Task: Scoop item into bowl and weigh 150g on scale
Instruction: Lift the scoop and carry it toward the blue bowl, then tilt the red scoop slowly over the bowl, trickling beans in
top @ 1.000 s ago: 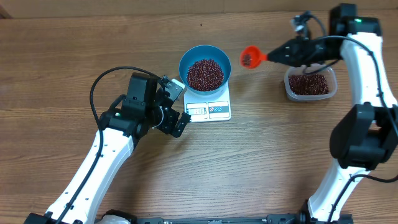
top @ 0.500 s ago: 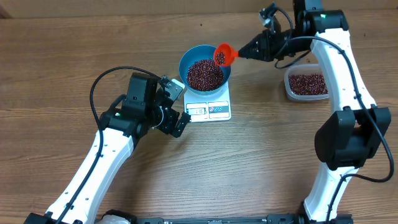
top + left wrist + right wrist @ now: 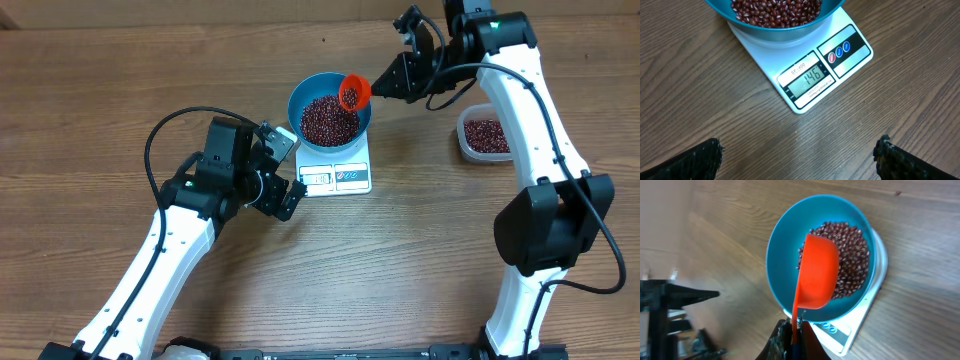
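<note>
**Desk:** Right side, status?

**Me:** Right claw [image 3: 794,336] is clamped tight on the handle of the orange plastic scoop [image 3: 816,272]. I have the scoop tilted above the deep round bright blue bowl [image 3: 782,250], towards its right rim. A few beans show in its cup.

**Desk:** And the load?

**Me:** The small dark red-brown beans [image 3: 325,120] are heaped in the blue bowl. The bowl sits on the flat white rectangular kitchen scale [image 3: 805,85], and the display reads 146, just short. Spare beans are in the clear plastic tub [image 3: 466,150], well off to the right.

**Desk:** Left?

**Me:** Left claw [image 3: 288,172] is spread fully wide and holds nothing. It hangs just beside the scale's display edge, over the wooden tabletop [image 3: 420,260].

**Desk:** Risks?

**Me:** Overshoot first, I think. If I tip the whole scoop at once, the reading likely passes the target, so trickle the beans in. Second, the scoop is close to the rim, so beans could skip off onto the scale deck or the tabletop. Third, if the scoop touches the bowl, the reading goes false. Fourth, the left claw could nudge the scale if it drifts.
</note>
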Robot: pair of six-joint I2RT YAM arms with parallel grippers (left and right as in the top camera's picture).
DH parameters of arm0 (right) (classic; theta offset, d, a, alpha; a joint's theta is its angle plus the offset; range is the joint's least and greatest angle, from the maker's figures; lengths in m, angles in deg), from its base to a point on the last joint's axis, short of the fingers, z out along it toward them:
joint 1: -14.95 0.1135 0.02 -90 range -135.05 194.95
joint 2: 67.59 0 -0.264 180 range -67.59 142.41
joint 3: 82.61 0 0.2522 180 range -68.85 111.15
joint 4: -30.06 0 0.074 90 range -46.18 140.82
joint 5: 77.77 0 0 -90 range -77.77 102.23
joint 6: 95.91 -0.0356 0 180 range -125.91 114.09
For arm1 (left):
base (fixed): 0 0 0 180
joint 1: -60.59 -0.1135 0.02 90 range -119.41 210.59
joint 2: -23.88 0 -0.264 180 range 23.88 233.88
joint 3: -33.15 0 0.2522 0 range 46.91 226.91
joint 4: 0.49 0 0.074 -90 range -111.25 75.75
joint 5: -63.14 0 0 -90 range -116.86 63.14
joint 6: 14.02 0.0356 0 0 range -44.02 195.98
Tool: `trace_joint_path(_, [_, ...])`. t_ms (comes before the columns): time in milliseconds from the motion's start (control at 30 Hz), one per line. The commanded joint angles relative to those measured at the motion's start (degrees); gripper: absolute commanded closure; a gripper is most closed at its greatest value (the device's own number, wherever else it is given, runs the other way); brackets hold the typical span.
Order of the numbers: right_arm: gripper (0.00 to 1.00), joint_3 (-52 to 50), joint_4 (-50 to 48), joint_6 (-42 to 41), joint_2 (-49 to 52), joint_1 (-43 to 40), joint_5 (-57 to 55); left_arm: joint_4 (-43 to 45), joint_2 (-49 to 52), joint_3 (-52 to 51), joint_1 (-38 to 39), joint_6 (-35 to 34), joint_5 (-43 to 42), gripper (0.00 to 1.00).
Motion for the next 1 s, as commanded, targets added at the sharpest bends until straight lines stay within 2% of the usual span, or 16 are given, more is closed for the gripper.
trace_joint_path(0, [0.96,3.3,-0.5,-0.1,0.0,1.4,-6.4,0.0,0.4,-0.1,0.0,-0.6,-0.1,0.0])
trace_joint_path(433, [0.96,4.0,-0.5,2.6,-0.1,5.9,-16.9,0.0,0.4,-0.1,0.0,-0.6,-0.1,0.0])
trace_joint_path(967, [0.96,4.1,-2.3,5.0,-0.3,7.1,-18.2,0.0,0.4,-0.1,0.0,-0.6,-0.1,0.0])
